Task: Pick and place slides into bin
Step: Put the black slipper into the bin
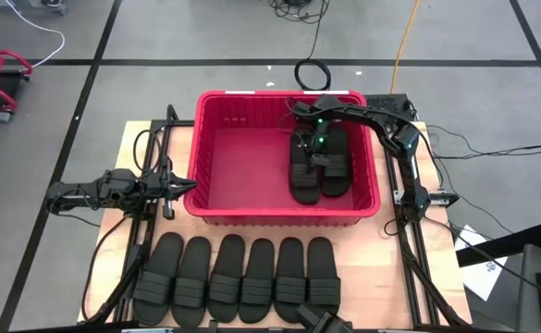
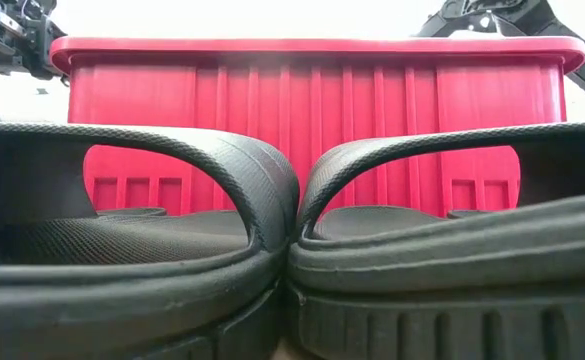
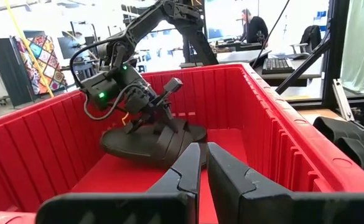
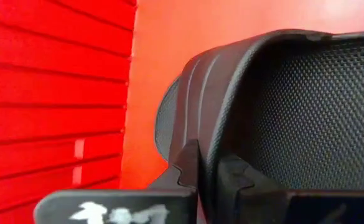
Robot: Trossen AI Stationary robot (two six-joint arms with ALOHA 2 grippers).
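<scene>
The red bin [image 1: 216,209] stands mid-table. Two black slides [image 1: 304,176] [image 1: 337,171] lie side by side in its right half. My right gripper [image 1: 319,151] reaches down into the bin from the far right and is shut on a slide's strap. Several more slides [image 1: 242,277] lie in a row on their soles along the table's near edge; two of them fill the low view [image 2: 122,250] [image 2: 452,250]. My left gripper [image 1: 183,185] is shut and empty, level at the bin's left rim. My right gripper has the edge of a slide's ribbed strap [image 4: 208,146] between its two fingers, one finger over the strap and one under it. The fingers slant down from the bin's far side. The slide [image 3: 147,142] sits low in the bin, about level.
The bin's walls [image 3: 281,134] close in the right gripper. The left half of the bin floor [image 1: 242,171] is bare. Cables and frame rails run along both table sides. A person sits at a desk [image 3: 254,28] far behind the table.
</scene>
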